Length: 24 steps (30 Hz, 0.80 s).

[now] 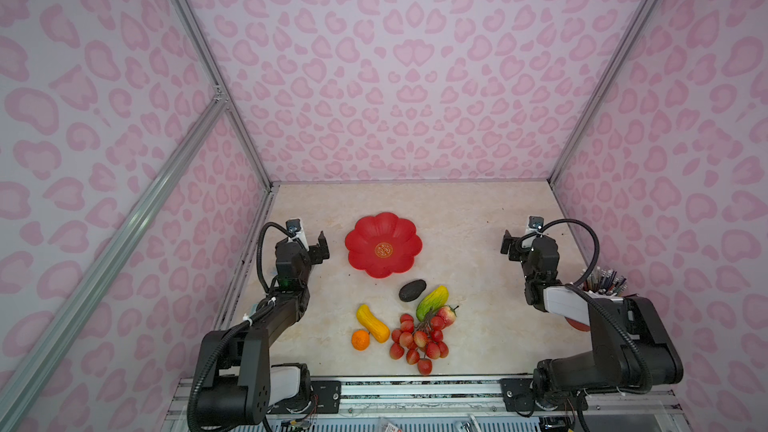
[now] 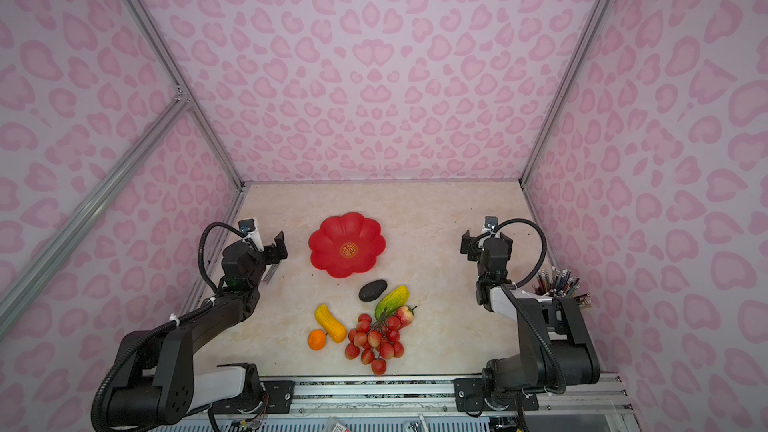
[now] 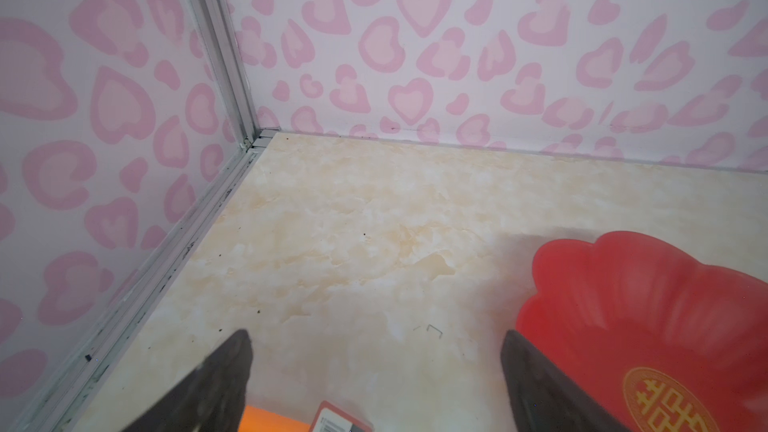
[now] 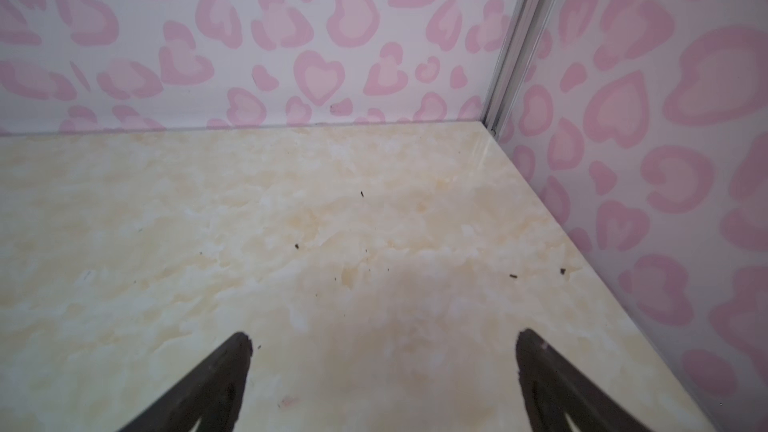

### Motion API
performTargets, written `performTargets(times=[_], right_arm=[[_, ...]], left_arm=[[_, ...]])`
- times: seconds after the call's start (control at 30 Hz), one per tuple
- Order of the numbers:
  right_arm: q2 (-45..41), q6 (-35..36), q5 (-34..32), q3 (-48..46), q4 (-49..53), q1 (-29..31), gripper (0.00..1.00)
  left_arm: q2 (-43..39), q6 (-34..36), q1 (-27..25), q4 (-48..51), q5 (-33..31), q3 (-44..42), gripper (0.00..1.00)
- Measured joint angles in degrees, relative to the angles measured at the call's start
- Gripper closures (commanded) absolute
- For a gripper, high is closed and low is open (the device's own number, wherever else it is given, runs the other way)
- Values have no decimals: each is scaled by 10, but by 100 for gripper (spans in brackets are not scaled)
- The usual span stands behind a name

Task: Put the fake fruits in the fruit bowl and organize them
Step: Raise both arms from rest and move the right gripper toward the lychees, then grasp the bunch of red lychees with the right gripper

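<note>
The red petal-rimmed fruit bowl [image 1: 363, 238] [image 2: 328, 238] sits mid-table with nothing in it. Nearer the front lie the fake fruits: a dark avocado [image 1: 412, 290], a green-yellow oblong [image 1: 432, 303], a red-pink apple [image 1: 447, 315], a bunch of red lychee balls [image 1: 417, 340], a yellow-orange oblong [image 1: 372, 323] and an orange [image 1: 360, 339]. My left gripper [image 1: 322, 247] [image 3: 376, 336] hovers open just left of the bowl [image 3: 623, 284], holding nothing. My right gripper [image 1: 508, 245] [image 4: 384, 336] stands open over bare table far to the bowl's right.
A cup of pencils [image 1: 604, 282] stands at the right wall behind the right arm. The corner of a labelled pack [image 3: 345, 419] lies under the left gripper. Pink-patterned walls and metal frame rails [image 1: 245, 259] close in three sides.
</note>
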<state>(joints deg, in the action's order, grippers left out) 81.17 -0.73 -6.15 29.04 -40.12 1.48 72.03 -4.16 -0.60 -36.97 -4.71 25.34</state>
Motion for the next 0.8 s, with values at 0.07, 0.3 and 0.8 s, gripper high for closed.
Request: performTargets(times=[0.07, 0.3, 0.8], right_arm=[[-24, -35, -10, 39, 56, 0, 1], [-45, -158, 76, 116, 240, -22, 13], [-216, -254, 152, 49, 447, 303, 23]], left_arm=[[-22, -22, -5, 16, 0, 7, 6], [-107, -130, -4, 153, 4, 100, 3], [-304, -150, 14, 361, -23, 160, 3]])
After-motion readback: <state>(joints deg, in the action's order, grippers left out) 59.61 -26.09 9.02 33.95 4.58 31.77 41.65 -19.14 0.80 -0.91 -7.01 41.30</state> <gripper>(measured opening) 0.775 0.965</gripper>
